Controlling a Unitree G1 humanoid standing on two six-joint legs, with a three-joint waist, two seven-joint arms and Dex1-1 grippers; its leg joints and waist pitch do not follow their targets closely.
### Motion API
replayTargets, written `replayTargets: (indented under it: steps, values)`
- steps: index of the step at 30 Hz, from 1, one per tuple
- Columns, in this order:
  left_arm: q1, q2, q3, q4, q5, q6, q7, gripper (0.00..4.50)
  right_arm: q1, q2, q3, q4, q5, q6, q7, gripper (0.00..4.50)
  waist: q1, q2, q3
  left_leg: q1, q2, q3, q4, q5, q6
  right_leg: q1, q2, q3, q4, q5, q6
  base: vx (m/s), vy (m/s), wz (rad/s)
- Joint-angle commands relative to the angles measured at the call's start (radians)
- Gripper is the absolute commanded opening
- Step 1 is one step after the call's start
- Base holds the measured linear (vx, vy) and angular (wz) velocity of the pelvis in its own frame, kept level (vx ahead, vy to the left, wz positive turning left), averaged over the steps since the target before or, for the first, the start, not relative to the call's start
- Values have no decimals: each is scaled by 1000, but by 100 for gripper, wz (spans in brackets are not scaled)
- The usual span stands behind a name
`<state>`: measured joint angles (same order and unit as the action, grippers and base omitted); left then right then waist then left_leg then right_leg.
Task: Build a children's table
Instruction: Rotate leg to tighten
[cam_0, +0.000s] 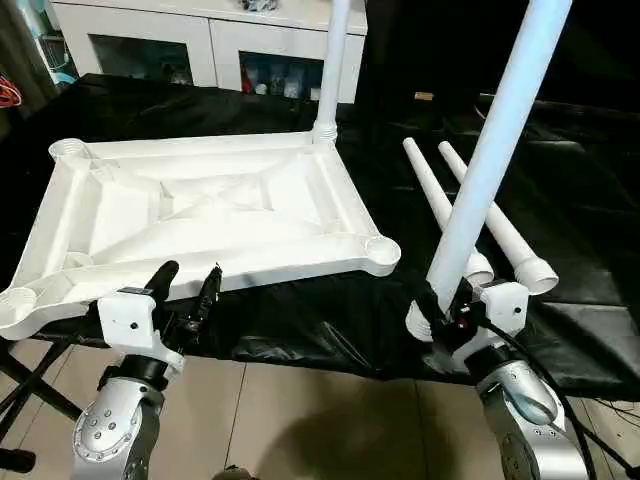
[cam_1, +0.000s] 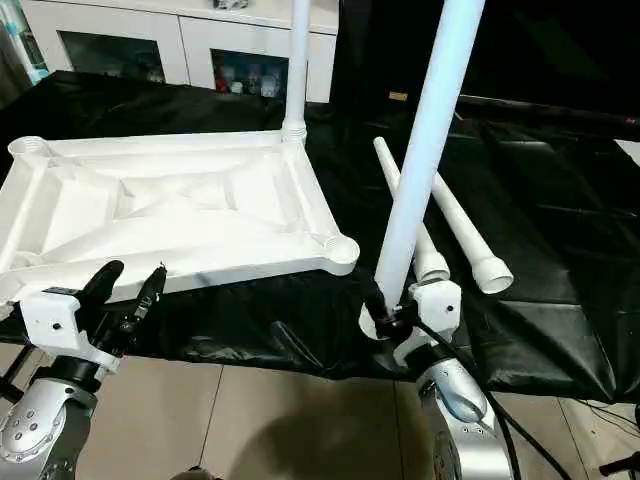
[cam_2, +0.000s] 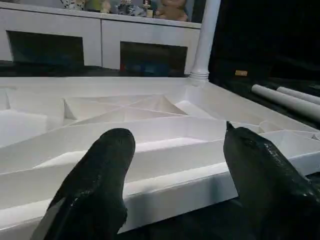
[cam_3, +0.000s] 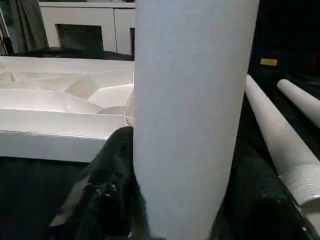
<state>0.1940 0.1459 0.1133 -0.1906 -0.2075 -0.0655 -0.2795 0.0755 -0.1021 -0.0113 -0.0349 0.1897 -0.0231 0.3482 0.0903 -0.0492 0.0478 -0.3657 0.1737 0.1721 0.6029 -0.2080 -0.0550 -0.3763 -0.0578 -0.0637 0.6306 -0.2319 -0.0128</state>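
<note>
The white tabletop (cam_0: 335, 195) lies ribbed side up on a black-covered table. One white leg (cam_0: 333, 70) stands upright in its far right corner socket. The near right socket (cam_0: 381, 250) is empty. My right gripper (cam_0: 445, 310) is shut on the thick lower end of a second leg (cam_0: 495, 140), which rises tilted just right of that socket, past the table's front edge. In the right wrist view this leg (cam_3: 192, 110) sits against a black finger (cam_3: 110, 185). My left gripper (cam_0: 185, 285) stands open at the tabletop's front rim (cam_2: 165, 187), with nothing between its fingers.
Two more white legs (cam_0: 435, 195) (cam_0: 495, 225) lie side by side on the black cloth (cam_0: 560, 200), right of the tabletop. A white cabinet with glass doors (cam_0: 200, 40) stands behind the table. Tiled floor (cam_0: 330, 420) shows below the front edge.
</note>
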Motion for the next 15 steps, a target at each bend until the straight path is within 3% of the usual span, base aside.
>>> replayTargets:
  steps: [1, 15]
  values:
    - [4, 1, -1, 4, 0, -7, -6, 332, -14, -5, -7, 5, 0, -8, -3, 290, 3, 10, -43, 8, 65, -27, -83, -175, 24, 37, -87, 63, -78, -47, -131, 0, 0, 0]
    - [4, 1, -1, 4, 0, -7, -6, 332, -14, -5, -7, 5, 0, -8, -3, 411, 3, 9, -41, 9, 66, -28, -87, -205, 12, 36, -88, 63, -83, -96, -120, 0, 0, 0]
